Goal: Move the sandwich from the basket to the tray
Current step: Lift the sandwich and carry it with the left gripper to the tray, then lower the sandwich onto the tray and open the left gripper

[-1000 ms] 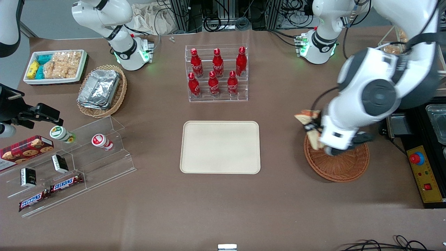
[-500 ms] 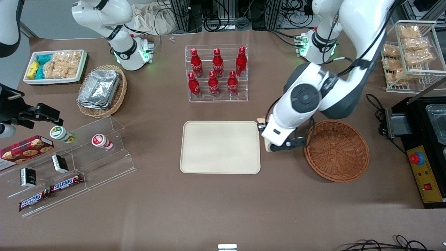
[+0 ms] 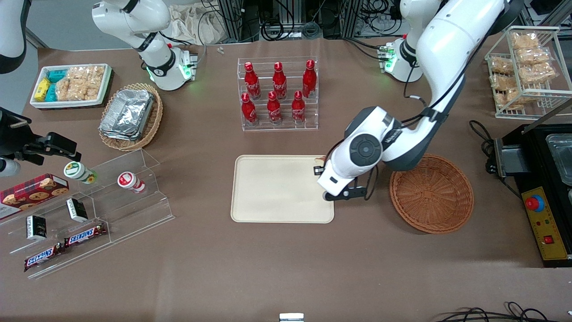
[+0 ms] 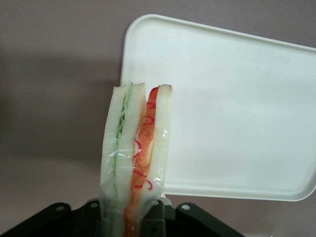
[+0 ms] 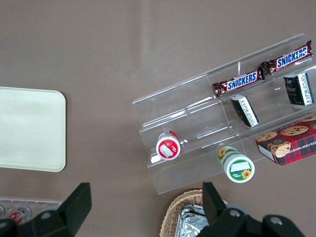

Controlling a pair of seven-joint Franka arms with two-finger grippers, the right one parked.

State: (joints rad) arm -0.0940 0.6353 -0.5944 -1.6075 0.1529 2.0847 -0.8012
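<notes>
My left gripper (image 3: 325, 176) hangs over the edge of the cream tray (image 3: 277, 188) that lies nearest the basket. It is shut on the clear-wrapped sandwich (image 4: 136, 158), a white-bread wedge with green and orange-red filling that stands up between the fingers. In the front view the wrist hides nearly all of the sandwich (image 3: 320, 159); only a small sliver shows above the tray's rim. In the left wrist view the tray (image 4: 237, 108) lies bare below the sandwich. The round reddish-brown wicker basket (image 3: 431, 193) sits beside the tray toward the working arm's end, with nothing in it.
A clear rack of red bottles (image 3: 279, 96) stands farther from the front camera than the tray. Toward the parked arm's end are a tan basket with foil containers (image 3: 129, 116), a white snack bin (image 3: 71, 85) and an acrylic stepped shelf (image 3: 89, 210). A wire snack rack (image 3: 527, 71) stands toward the working arm's end.
The left arm has carried the sandwich out of the basket and sideways to the tray's nearest edge. The basket now shows empty.
</notes>
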